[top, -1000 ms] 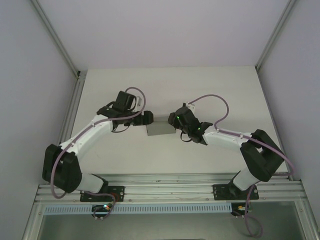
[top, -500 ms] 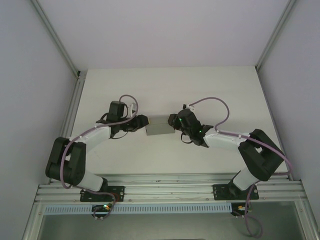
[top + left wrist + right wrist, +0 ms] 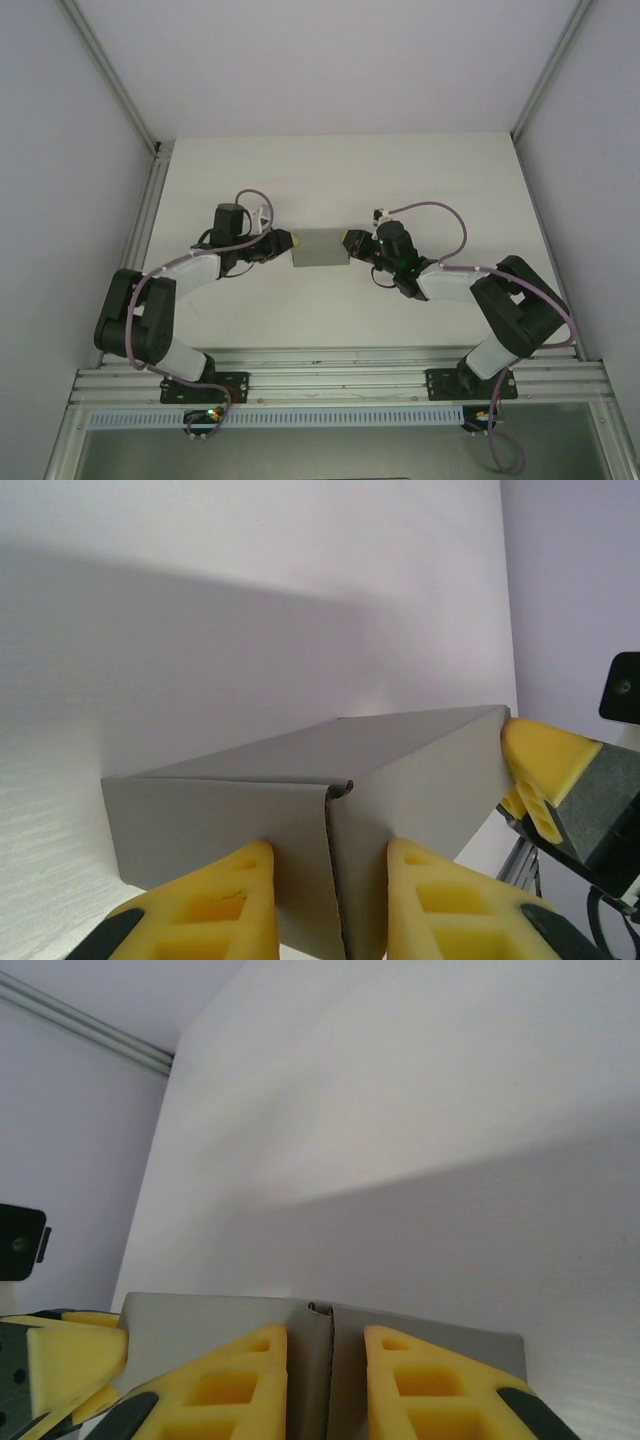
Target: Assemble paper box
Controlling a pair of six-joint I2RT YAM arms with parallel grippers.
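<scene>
Both ends of the paper box (image 3: 320, 247), mid-worktop (image 3: 400, 170), meet a gripper: left gripper (image 3: 290, 240) at 9 o'clock, right gripper (image 3: 347, 240) at 3 o'clock, jaws narrow; whether they pinch card is unclear.

The paper box (image 3: 230, 815) runs off the bottom of both wrist views, its lower edge behind yellow fingers (image 3: 215, 905); whether either set of jaws actually pinches card cannot be told.

We see a small rectangular box of plain matte grey card (image 3: 320, 247), folded up closed, level above the middle of the white desk (image 3: 400, 170), with a flap seam on each short end.
</scene>
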